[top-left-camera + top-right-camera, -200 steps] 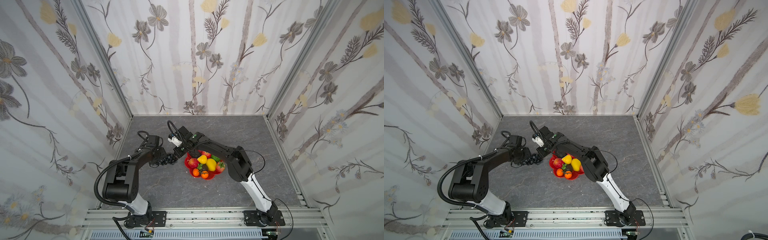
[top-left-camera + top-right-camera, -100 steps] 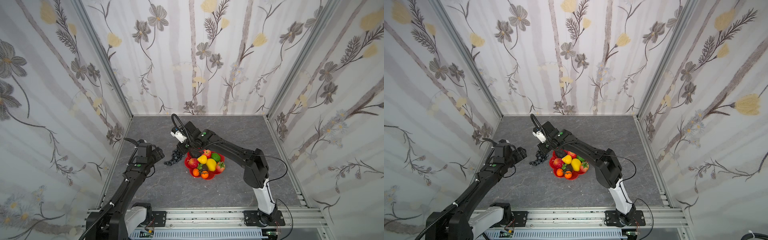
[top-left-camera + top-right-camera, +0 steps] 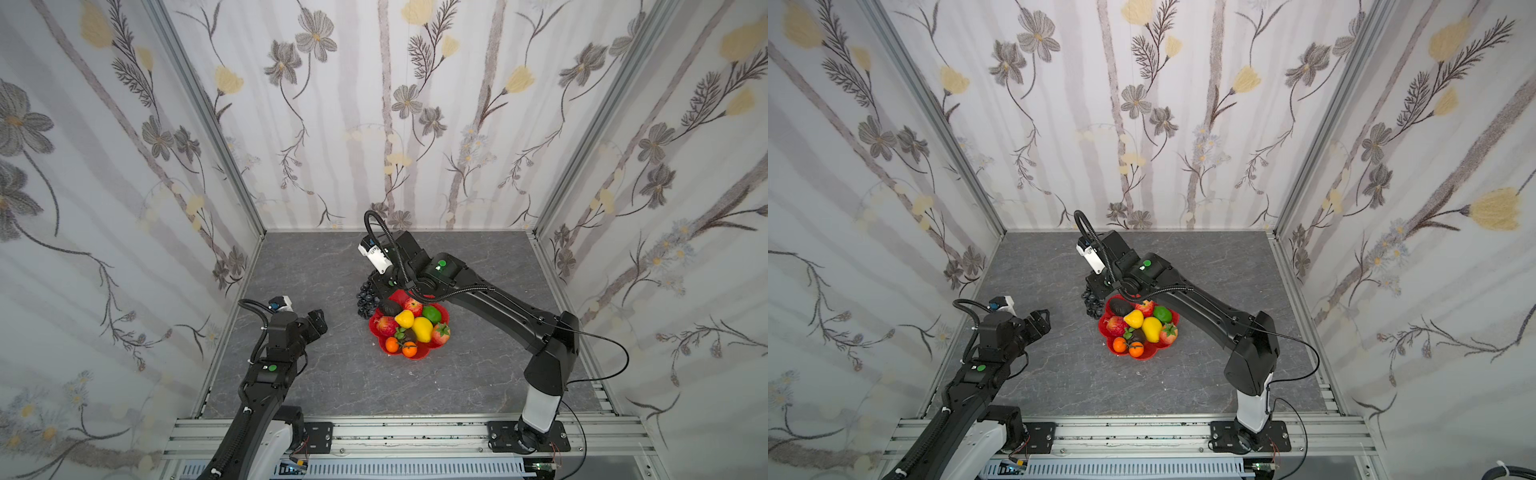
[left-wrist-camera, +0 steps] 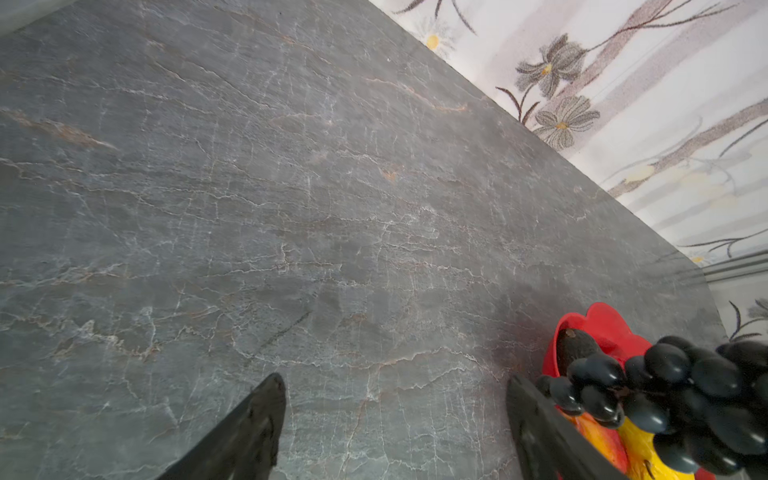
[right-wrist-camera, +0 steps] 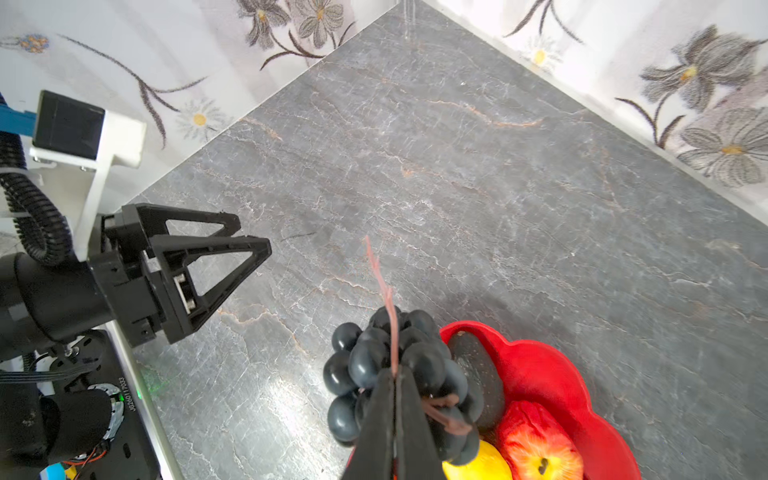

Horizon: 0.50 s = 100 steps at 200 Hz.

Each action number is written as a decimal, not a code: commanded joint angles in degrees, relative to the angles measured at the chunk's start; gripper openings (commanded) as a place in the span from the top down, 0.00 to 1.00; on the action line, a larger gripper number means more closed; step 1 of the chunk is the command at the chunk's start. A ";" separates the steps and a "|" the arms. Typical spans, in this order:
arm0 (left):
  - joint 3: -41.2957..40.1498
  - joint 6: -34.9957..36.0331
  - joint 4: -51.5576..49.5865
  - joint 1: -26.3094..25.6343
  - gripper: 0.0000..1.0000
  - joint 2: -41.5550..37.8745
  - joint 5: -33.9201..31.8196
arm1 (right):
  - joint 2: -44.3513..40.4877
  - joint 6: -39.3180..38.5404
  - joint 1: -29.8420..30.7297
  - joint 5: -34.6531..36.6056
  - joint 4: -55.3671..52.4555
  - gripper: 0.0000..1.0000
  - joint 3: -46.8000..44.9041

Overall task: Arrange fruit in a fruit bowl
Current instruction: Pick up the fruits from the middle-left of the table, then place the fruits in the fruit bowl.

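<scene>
Red bowl (image 5: 540, 370) heaped with fruit (image 3: 422, 328); right tool (image 5: 395, 376) clamps grape bunch (image 5: 365, 365), perhaps above rim; left tool (image 4: 397, 380) apart.

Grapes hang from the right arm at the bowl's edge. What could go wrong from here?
1. The right gripper pinches only the thin stem of the grape bunch; it might slip.
2. The fruit bowl looks crowded; released at the rim, the bunch could tumble onto the table.
</scene>
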 commanded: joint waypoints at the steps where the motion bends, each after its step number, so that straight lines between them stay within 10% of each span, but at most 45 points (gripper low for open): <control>1: -1.41 2.41 4.90 -0.13 0.15 0.24 3.16 | -0.94 0.44 -0.06 4.71 0.66 1.00 -0.20; 100: -4.35 5.31 8.28 -0.46 0.13 -0.01 6.36 | 0.67 4.74 -3.79 7.04 -1.65 1.00 -0.20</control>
